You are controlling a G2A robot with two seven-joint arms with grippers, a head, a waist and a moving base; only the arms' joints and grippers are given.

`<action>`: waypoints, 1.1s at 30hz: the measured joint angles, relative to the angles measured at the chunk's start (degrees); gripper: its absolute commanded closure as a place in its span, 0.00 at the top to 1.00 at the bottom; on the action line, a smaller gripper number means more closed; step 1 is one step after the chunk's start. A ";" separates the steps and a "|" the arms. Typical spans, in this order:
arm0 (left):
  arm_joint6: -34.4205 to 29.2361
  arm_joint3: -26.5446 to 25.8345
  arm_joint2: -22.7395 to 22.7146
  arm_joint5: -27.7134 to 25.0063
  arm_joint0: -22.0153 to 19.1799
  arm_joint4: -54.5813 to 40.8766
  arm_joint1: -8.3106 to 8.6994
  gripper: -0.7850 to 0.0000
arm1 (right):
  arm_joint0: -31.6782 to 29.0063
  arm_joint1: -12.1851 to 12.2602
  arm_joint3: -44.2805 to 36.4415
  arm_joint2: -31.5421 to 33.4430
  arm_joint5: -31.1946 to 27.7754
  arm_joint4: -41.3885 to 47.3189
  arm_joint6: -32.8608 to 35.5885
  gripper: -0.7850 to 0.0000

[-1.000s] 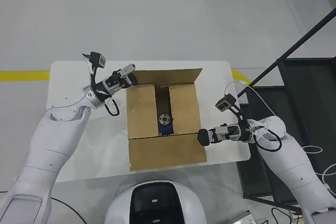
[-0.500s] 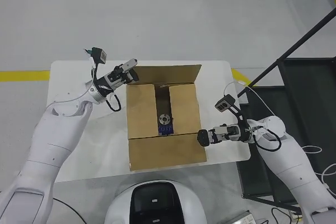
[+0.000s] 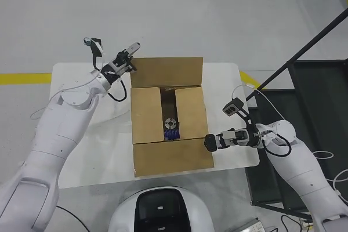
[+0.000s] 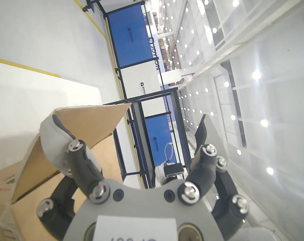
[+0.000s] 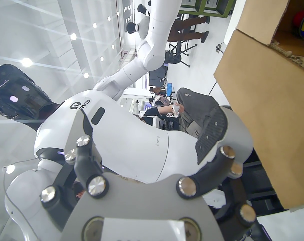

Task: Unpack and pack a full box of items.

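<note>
Flap (image 3: 165,71) at far edge of cardboard box (image 3: 173,158), mid-worktop (image 3: 107,145), has swung outward under left end effector (image 3: 131,57), fingers apart at its corner; right end effector (image 3: 209,142), likewise parted, unmoved beside box; side flaps (image 3: 191,113) still folded, so unpacking barely begun.

Box: the brown cardboard box (image 3: 144,116) stands on the white rectangular table (image 3: 87,145), a little right of its middle.
Flaps: the far flap (image 3: 167,71) folds outward at the back. The near flap (image 3: 173,156) folds out toward the robot. The two side flaps lie over the top with a gap between them.
Gap: a round silver-topped item (image 3: 170,123) sits inside the box.
Left gripper (image 3: 129,57): at the far flap's left end.
Right gripper (image 3: 210,142): just beside the box's right side, near its front corner.
Rack: the black metal-frame rack (image 3: 313,116) stands off the table's right edge.
</note>
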 measured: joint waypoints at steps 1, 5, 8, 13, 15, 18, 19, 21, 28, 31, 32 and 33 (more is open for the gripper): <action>0.54 1.93 1.14 0.51 -1.00 0.62 -0.67 1.00 | 0.00 0.00 0.00 0.00 0.00 0.00 0.00 1.00; 2.16 7.50 4.72 1.53 -3.66 2.92 -2.89 1.00 | 0.00 0.00 0.00 0.00 0.00 0.00 0.00 1.00; 4.02 11.06 7.26 2.31 -5.44 5.86 -4.50 1.00 | 0.00 0.00 0.00 0.00 0.00 0.00 0.00 1.00; 7.02 15.91 11.59 5.76 -8.16 12.92 -7.08 1.00 | 0.00 0.00 0.00 0.00 0.00 0.00 0.00 1.00; 7.07 17.26 12.73 7.14 -8.99 14.73 -7.92 1.00 | 0.00 0.00 0.00 0.00 0.00 0.00 0.00 1.00; 5.21 19.39 13.76 8.43 -10.11 15.78 -9.08 1.00 | 0.00 0.00 0.00 0.00 0.00 0.00 0.00 1.00; 4.19 20.16 14.14 8.78 -10.55 16.40 -9.45 1.00 | 0.00 0.00 0.00 0.00 0.00 0.00 0.00 1.00; 2.73 21.21 14.15 8.63 -11.13 16.33 -9.90 1.00 | 0.00 0.00 0.00 0.00 0.00 0.00 0.00 1.00; 1.05 23.13 8.67 -0.06 -11.99 9.80 -9.07 1.00 | 0.00 0.00 0.00 0.00 0.00 0.00 0.00 1.00; -2.93 22.02 5.11 -5.62 -10.56 6.00 -7.47 1.00 | 0.09 -0.08 -1.20 -0.33 0.70 -1.41 -1.47 1.00; -4.59 21.55 4.12 -6.81 -9.98 5.22 -6.90 1.00 | 0.30 -0.13 -2.09 -0.60 1.27 -2.73 -2.72 1.00; -6.35 20.98 3.11 -7.80 -9.33 4.52 -6.27 1.00 | 0.64 -0.18 -2.97 -0.94 1.91 -4.24 -3.93 1.00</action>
